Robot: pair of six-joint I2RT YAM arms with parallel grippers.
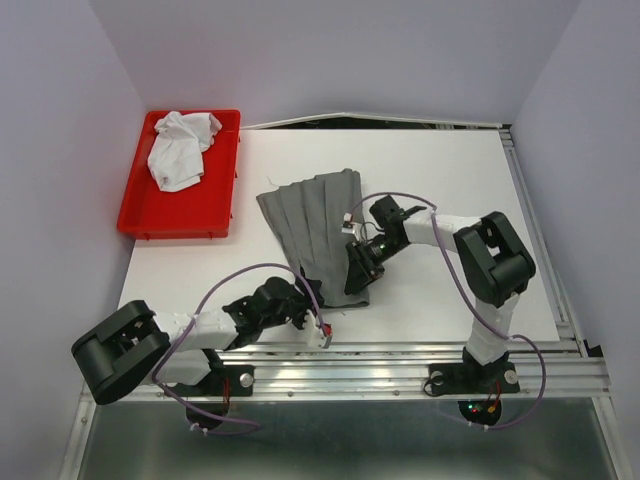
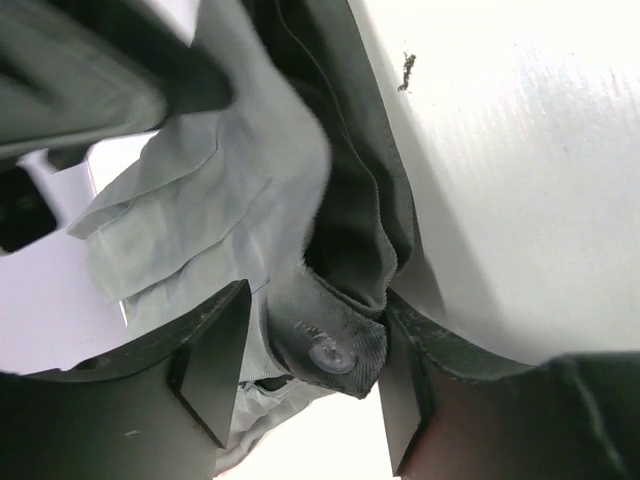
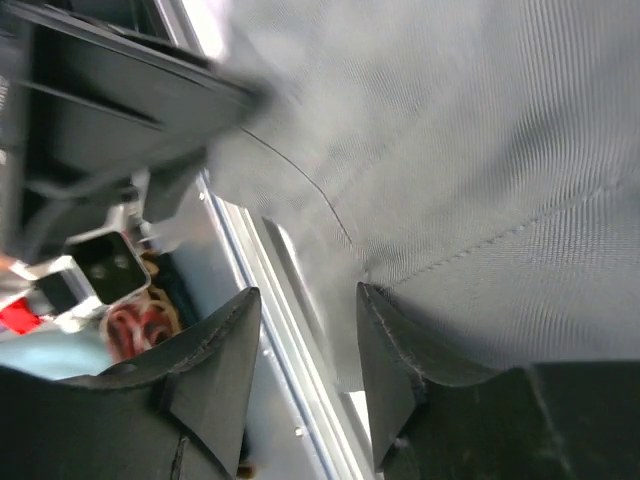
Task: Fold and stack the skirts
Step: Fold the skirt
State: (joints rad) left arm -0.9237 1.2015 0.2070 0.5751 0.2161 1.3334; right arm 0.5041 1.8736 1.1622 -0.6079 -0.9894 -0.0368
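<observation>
The dark grey pleated skirt [image 1: 310, 220] lies spread on the white table [image 1: 450, 170], its hem toward the far side and its narrow waistband at the near edge. My left gripper [image 1: 306, 298] is at the waistband end. In the left wrist view its jaws [image 2: 315, 335] stand apart around the waistband corner with a button [image 2: 330, 352], and the cloth [image 2: 345, 190] touches the right finger. My right gripper [image 1: 356, 266] is open at the skirt's right edge. In the right wrist view [image 3: 308, 300] the grey cloth [image 3: 480, 150] lies beside its right finger. The white skirt [image 1: 180, 148] lies crumpled in the tray.
A red plastic tray [image 1: 175, 225] stands at the table's far left corner. A metal rail [image 1: 400, 352] runs along the near edge by the arm bases. Pale walls close in the left, right and back sides.
</observation>
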